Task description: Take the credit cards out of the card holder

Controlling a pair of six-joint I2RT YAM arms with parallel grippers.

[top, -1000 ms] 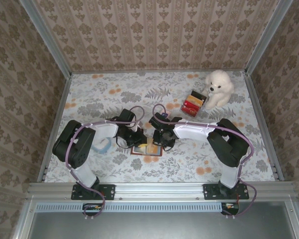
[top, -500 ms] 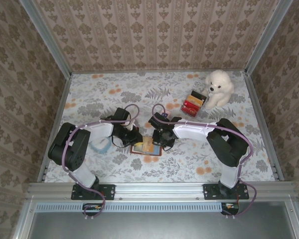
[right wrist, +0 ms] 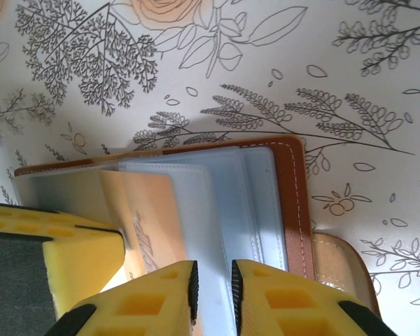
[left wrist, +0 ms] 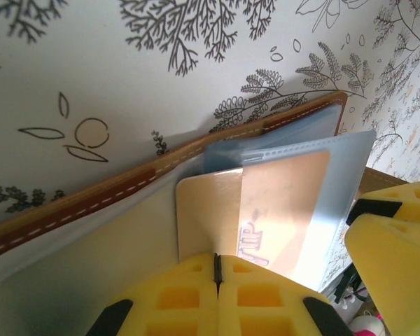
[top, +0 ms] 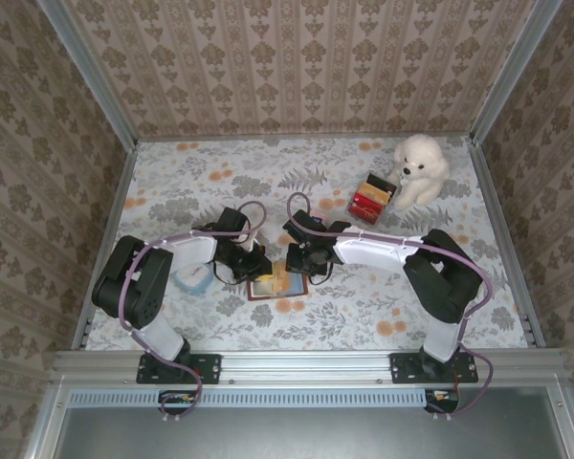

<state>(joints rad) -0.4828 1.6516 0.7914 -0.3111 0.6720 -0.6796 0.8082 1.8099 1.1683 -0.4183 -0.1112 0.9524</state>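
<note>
The brown leather card holder [top: 276, 285] lies open on the floral table between both arms. My left gripper [left wrist: 217, 269] is shut on the near edge of a beige credit card [left wrist: 266, 210] marked VIP. That card sticks partly out of a clear sleeve [left wrist: 350, 175]. My right gripper [right wrist: 213, 287] stands over the holder [right wrist: 297, 203] with its jaws a little apart and a clear sleeve page [right wrist: 217, 210] running between them. The beige card [right wrist: 143, 210] shows to the left of them, with a yellow finger [right wrist: 49, 252] of the left gripper on it.
A white plush dog [top: 419, 167] and a small red box [top: 370, 202] sit at the back right. A light blue object [top: 193, 278] lies beside the left arm. Patterned walls with metal rails [top: 105, 239] enclose the table.
The right gripper's jaws have parted a little around the sleeve page. The left arm has shifted a little left, and the card holder has slid slightly to the left.
</note>
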